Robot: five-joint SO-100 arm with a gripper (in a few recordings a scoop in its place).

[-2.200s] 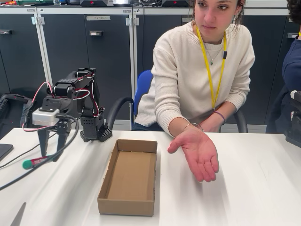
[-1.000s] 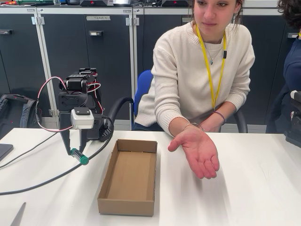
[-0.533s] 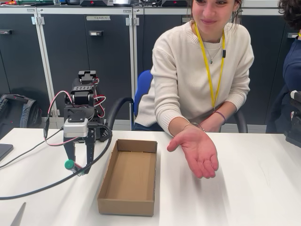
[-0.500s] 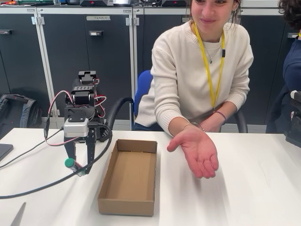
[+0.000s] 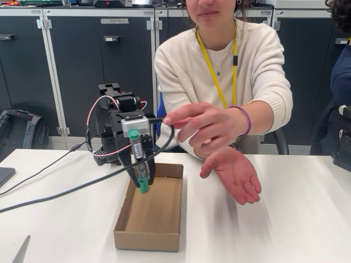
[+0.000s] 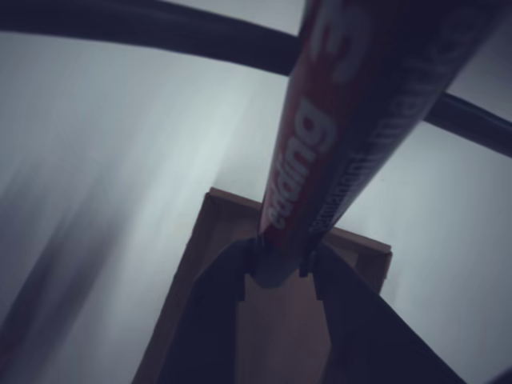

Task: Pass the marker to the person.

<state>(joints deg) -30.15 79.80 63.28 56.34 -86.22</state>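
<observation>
Black two-finger gripper [image 5: 142,178] clamped on dark green-capped marker [image 5: 137,159], upright over brown cardboard tray [image 5: 149,211] on white table [image 5: 285,219]. Cream-sweatered person [image 5: 230,71] at 1 o'clock, dark grey cabinets [image 5: 82,60] behind.

White table [image 5: 296,224] carries the setup. An open cardboard box [image 5: 149,211] rests directly on it, long axis running away from the camera, its far end directly beneath the jaws; in the wrist view the box [image 6: 264,320] shows below and beyond the jaws. Black cable [image 5: 49,193] runs out to the left of the jaws, low over the tabletop. Arm base [image 5: 109,153] stands behind the jaws, at the far edge.
</observation>
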